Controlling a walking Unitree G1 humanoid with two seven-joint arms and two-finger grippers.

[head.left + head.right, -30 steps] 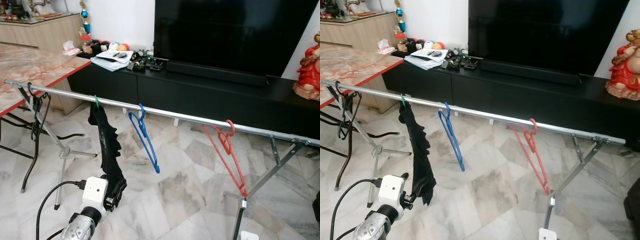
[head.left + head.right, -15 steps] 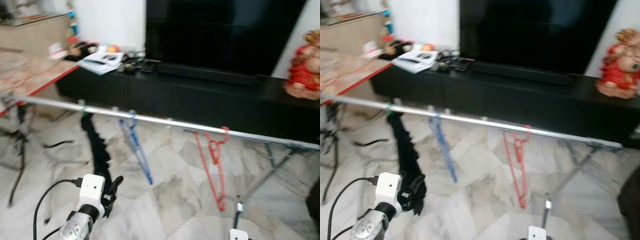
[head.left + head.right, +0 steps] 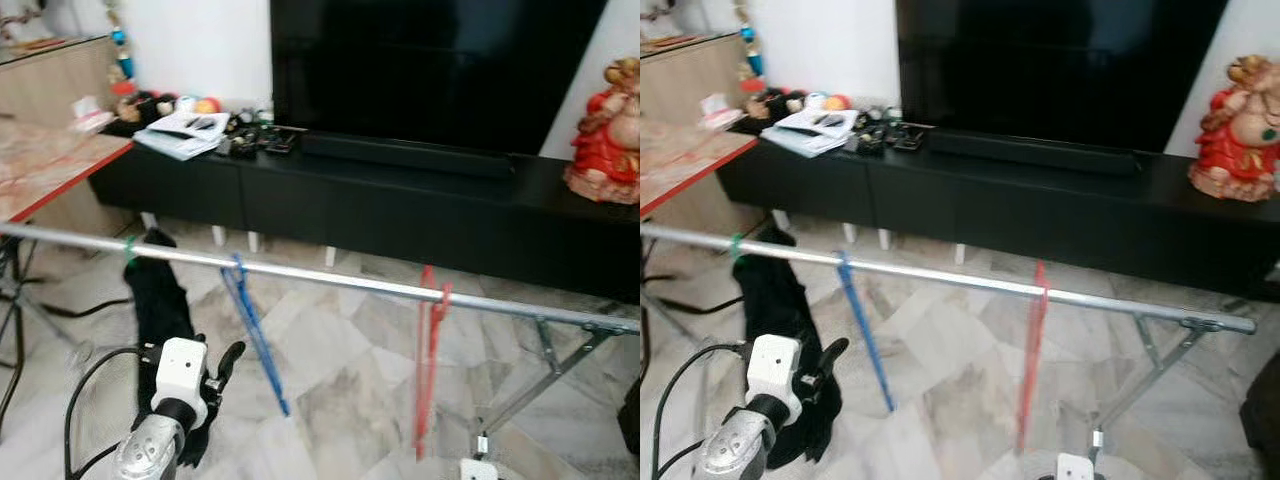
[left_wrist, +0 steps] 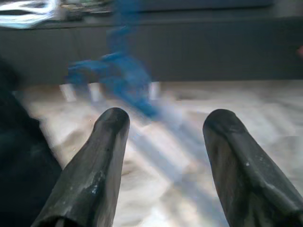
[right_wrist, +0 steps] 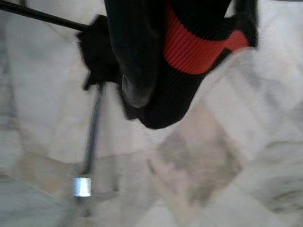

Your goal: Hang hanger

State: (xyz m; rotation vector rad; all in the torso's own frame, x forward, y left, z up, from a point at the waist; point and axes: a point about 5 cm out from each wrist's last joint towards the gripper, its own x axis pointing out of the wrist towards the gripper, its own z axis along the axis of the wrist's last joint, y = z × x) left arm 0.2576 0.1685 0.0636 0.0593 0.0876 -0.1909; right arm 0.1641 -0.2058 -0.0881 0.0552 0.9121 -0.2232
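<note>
A silver rail [image 3: 340, 281] runs across in front of me at waist height. Three hangers hang on it: a green-hooked one [image 3: 130, 250] carrying a black garment [image 3: 160, 300], a blue hanger [image 3: 255, 340] and a red hanger [image 3: 428, 370] seen nearly edge-on. My left gripper [image 3: 222, 368] is raised low at the left, just beside the garment and below the rail. In the left wrist view it [image 4: 163, 127] is open and holds nothing, with the blurred blue hanger [image 4: 118, 80] ahead. The right wrist view shows one dark finger [image 5: 137, 71] over the marble floor beside a rack leg [image 5: 92, 137].
A black TV console [image 3: 400, 200] with a large TV [image 3: 430, 70] stands behind the rail, with a red figurine [image 3: 605, 130] on its right end and papers [image 3: 180, 135] on its left. A marble-topped table [image 3: 40, 165] is at the left. The rack's folding leg [image 3: 550, 365] stands at the right.
The whole view has shifted and blurred as I move, so the hangers look more edge-on. My left gripper has moved across in front of the garment's lower part.
</note>
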